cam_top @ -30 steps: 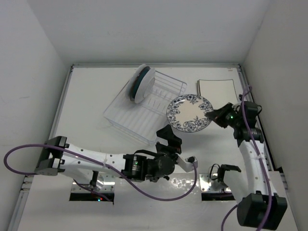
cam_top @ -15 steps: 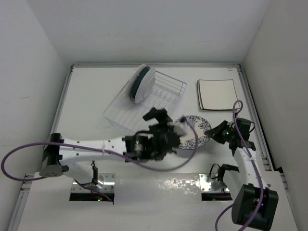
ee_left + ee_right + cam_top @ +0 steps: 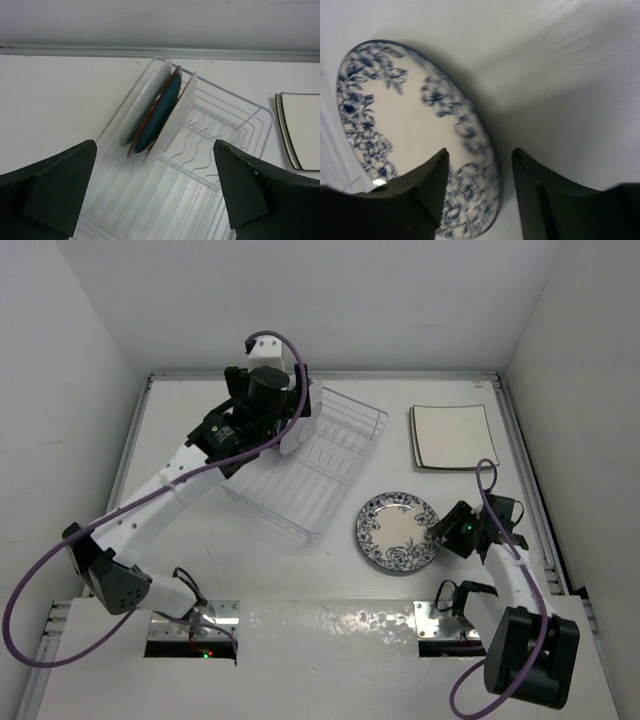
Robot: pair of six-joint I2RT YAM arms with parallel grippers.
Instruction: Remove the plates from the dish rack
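Observation:
The dish rack lies at an angle on the table's middle left. Three round plates stand on edge at its far end: a white one, a teal one with a red-brown rim and another white one. My left gripper hovers above them, open and holding nothing. The left arm hides these plates from above. A blue floral plate lies flat on the table. My right gripper is open, its fingers either side of the floral plate's right rim. Square cream plates lie stacked at the back right.
White walls enclose the table on three sides, with a metal strip along the back edge. The right wall stands close beside the right arm. A purple cable loops off the left arm.
My right gripper brought the blue floral plate nearer and lower, laid it on the table and opened. My left arm swung from the table's middle out over the rack's far end.

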